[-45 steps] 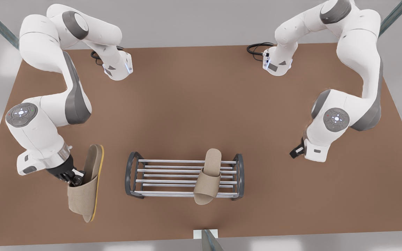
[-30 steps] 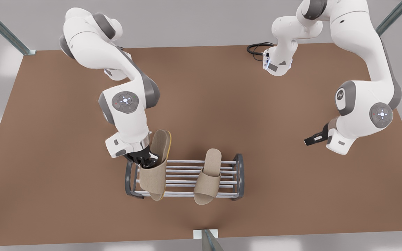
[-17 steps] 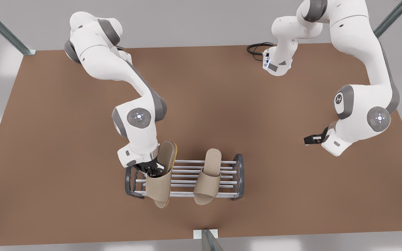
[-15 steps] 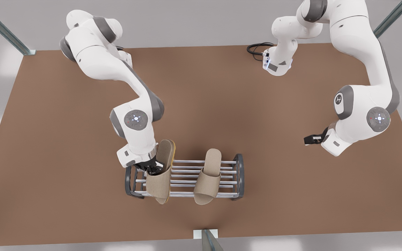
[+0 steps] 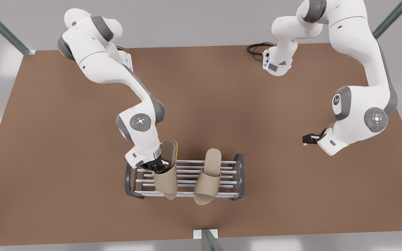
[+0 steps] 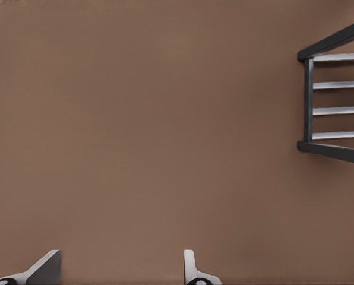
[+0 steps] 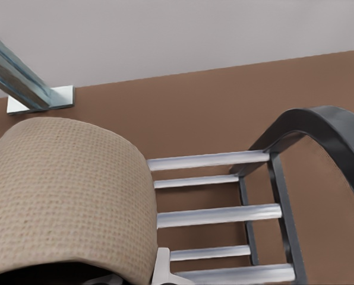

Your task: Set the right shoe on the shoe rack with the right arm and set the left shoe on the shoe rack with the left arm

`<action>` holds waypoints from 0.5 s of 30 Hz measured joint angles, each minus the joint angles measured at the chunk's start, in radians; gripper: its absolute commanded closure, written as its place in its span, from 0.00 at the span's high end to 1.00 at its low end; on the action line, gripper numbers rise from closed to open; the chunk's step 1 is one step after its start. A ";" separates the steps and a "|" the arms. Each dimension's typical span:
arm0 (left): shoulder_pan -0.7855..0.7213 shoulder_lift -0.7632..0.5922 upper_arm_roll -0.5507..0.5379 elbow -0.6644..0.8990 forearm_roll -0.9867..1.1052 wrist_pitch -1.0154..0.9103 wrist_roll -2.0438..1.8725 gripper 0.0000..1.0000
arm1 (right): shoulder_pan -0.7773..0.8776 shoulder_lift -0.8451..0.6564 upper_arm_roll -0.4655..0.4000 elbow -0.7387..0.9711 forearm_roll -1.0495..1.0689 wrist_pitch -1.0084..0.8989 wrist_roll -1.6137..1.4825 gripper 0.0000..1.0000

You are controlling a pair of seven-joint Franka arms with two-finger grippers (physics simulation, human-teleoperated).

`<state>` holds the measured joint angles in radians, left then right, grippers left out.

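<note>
The shoe rack (image 5: 237,170) stands near the table's front edge, silver bars between dark end frames. The left shoe (image 5: 208,181), a beige slipper, lies across its bars toward the front view's right. The right shoe (image 5: 166,179), a beige slipper with a yellow-edged sole, hangs tilted over the rack's other half, and my right gripper (image 5: 157,169) is shut on it. In the right wrist view this slipper (image 7: 64,196) sits close over the rack bars (image 7: 218,215). My left gripper (image 5: 307,138) waits open far off at the front view's right, fingertips (image 6: 49,264) apart, the rack's end (image 6: 334,151) beyond.
The brown table (image 5: 65,191) spreads wide on both sides of the rack. Black cables (image 5: 257,47) lie by the arm bases at the back. A metal post with a white bracket (image 5: 205,233) stands at the front edge, just in front of the rack.
My right arm carried its slipper from the front view's left across to the rack and lowered it beside the other slipper. The left arm drew back slightly and then held still.
</note>
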<state>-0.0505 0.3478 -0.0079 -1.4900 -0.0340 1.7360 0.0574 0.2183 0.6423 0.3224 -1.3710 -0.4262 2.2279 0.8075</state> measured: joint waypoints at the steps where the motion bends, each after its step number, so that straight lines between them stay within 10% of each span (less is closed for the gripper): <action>1: 0.000 0.000 0.000 0.000 0.000 0.000 0.005 1.00 | -0.002 0.002 0.000 -0.006 -0.004 0.004 -0.002 0.21; 11: 0.004 0.001 0.000 -0.001 0.000 0.006 0.042 1.00 | -0.010 0.006 -0.002 -0.058 -0.017 0.048 -0.023 0.21; 13: 0.003 0.002 0.000 -0.002 0.000 0.008 0.047 1.00 | -0.012 0.006 -0.001 -0.068 0.031 0.089 -0.067 1.00; 15: 0.002 0.002 0.000 -0.002 0.000 0.010 0.052 1.00 | -0.011 0.006 -0.002 -0.071 0.010 0.096 -0.073 1.00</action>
<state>-0.0487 0.3494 -0.0076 -1.4915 -0.0344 1.7459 0.1096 0.2069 0.6482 0.3208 -1.4417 -0.4165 2.3236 0.7341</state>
